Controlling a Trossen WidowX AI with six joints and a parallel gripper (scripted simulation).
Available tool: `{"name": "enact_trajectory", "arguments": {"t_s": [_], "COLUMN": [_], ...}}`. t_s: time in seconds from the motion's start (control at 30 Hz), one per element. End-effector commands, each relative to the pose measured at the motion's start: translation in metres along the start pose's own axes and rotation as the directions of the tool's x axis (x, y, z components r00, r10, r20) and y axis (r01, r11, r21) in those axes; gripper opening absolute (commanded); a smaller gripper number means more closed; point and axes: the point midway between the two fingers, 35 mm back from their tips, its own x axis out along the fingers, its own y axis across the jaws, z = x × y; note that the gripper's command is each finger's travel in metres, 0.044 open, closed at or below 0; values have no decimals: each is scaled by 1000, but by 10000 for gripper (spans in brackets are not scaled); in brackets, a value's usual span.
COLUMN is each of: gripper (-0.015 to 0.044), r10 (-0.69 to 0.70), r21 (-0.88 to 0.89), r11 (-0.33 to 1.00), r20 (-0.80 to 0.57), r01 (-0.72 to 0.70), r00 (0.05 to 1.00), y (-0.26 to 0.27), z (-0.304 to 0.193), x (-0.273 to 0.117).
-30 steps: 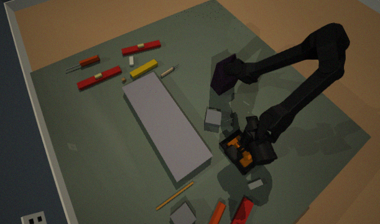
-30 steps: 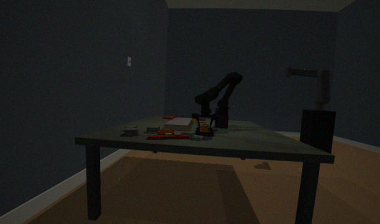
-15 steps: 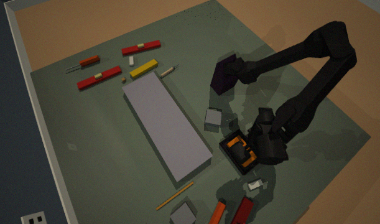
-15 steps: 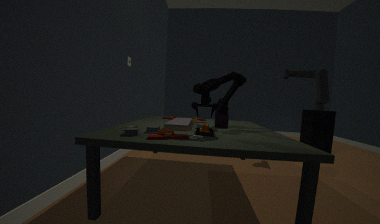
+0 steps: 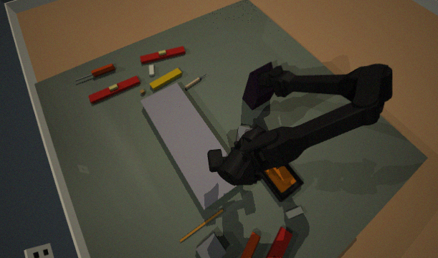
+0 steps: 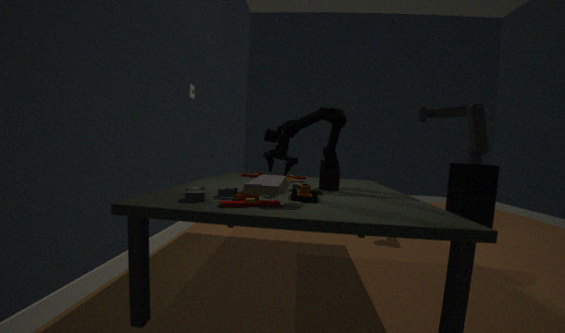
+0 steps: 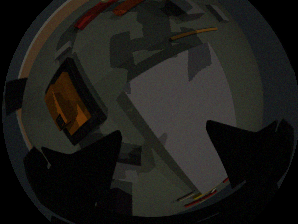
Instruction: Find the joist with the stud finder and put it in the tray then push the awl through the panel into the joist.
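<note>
The table (image 5: 107, 150) (image 6: 356, 219) (image 7: 95, 52) is crowded near both ends of the panel, so a low sweep could knock loose tools about. The black arm (image 5: 319, 84) (image 6: 313, 118) reaches out from its base with its elbow high, then bends down at the wrist over the panel's near side.

The pale floor panel (image 5: 183, 132) (image 6: 264, 178) (image 7: 175, 95) stands proud of the table; a fingertip carried too low could catch its edge and shove it, spoiling whatever joist position was found. The black-rimmed tray (image 5: 282, 198) (image 6: 305, 199) (image 7: 88, 94) sits beside it, and the orange stud finder (image 5: 277, 173) (image 6: 304, 189) (image 7: 56, 102) appears to be in it (the orange inside makes its outline hard to read).

The pincer (image 5: 241, 161) (image 6: 279, 171) (image 7: 165, 129) is spread wide with nothing in it, its fingers pointing down, above the panel in the outside view.

The likely awl (image 5: 193, 83) (image 7: 186, 196), pale-handled and thin-tipped, lies just beside the panel's far end. Being slim, it could roll or turn if one finger touches first; gripped crooked, it would go in slanted, skid, or need a second hole.
</note>
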Motion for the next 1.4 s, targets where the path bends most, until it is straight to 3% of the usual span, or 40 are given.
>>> {"name": "enact_trajectory", "arguments": {"t_s": [0.0, 0.47, 0.9, 1.37], "gripper": [440, 440, 440, 440], "r10": [-34, 4, 168, 177], "r21": [146, 558, 826, 836], "r11": [988, 821, 563, 548], "r20": [-78, -217, -142, -131], "r01": [45, 120, 23, 13], "r00": [996, 976, 975, 976], "y": [-57, -156, -129, -131], "z": [-45, -233, -422, -424], "x": [4, -1, 20, 24]}}
